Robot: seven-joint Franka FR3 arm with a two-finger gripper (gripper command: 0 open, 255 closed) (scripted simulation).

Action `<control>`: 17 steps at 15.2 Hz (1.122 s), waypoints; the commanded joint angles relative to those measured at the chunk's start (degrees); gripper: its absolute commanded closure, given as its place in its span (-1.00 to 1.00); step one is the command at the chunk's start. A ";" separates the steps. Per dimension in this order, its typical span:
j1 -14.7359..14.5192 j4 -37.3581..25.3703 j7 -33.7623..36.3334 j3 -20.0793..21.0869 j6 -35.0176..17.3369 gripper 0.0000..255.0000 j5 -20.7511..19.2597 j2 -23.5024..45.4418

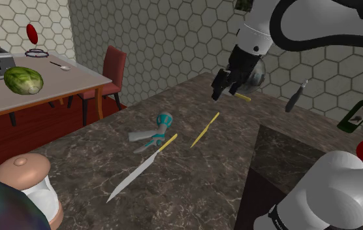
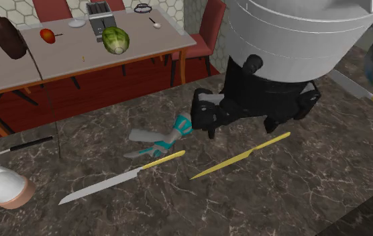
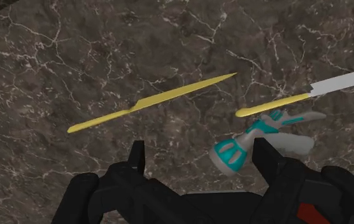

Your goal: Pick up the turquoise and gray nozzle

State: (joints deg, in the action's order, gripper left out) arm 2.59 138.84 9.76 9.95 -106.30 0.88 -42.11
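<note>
Field notes, standing by the table.

- Dark marbled table (image 1: 76,163). An all-yellow knife (image 1: 204,129) lies flat mid-surface; taking it as the marker.
- The turquoise and gray nozzle (image 2: 166,137) lies on its side near the yellow knife. The yellow handle of a silver-bladed knife (image 1: 141,171) lies between the two, its end just beside the nozzle's gray grip. Cannot tell if they touch.
- The nozzle's turquoise head points roughly toward the yellow knife; the gray grip and lever splay away from it.
- The black hand (image 3: 199,156) hovers above the table near the yellow knife. Its fingers (image 3: 136,159) are spread wide with nothing between them and touch nothing.

Handling, my guess:
- Small pistol-type hose nozzle, probably hard plastic, so light and stiff; it should not give under a firm squeeze.
- The rounded, ribbed head looks likely to roll or squirt out of a pinch.
- The better hold seems to be across the narrow neck, at the turquoise band behind the head, or across the gray grip.
- The lever may fold in if squeezed with the grip.
- It lies low, so the fingers must come right down to the marble.
- Risk: a finger landing on the silver-bladed knife's handle.
</note>
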 commanded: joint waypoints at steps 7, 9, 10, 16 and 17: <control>4.60 0.06 23.68 11.32 -12.25 -1.00 2.36 12.99; 6.21 -1.16 29.76 14.08 -14.95 -1.00 1.82 17.22; 7.04 -1.92 32.89 15.41 -16.22 -1.00 1.30 19.47; 11.85 -8.52 53.20 22.20 -22.29 -1.00 -5.79 34.59; 12.35 -9.95 56.83 22.89 -22.94 -1.00 -7.64 37.35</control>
State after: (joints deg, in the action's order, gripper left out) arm 14.45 130.08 62.24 31.83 -128.43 -5.06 -7.43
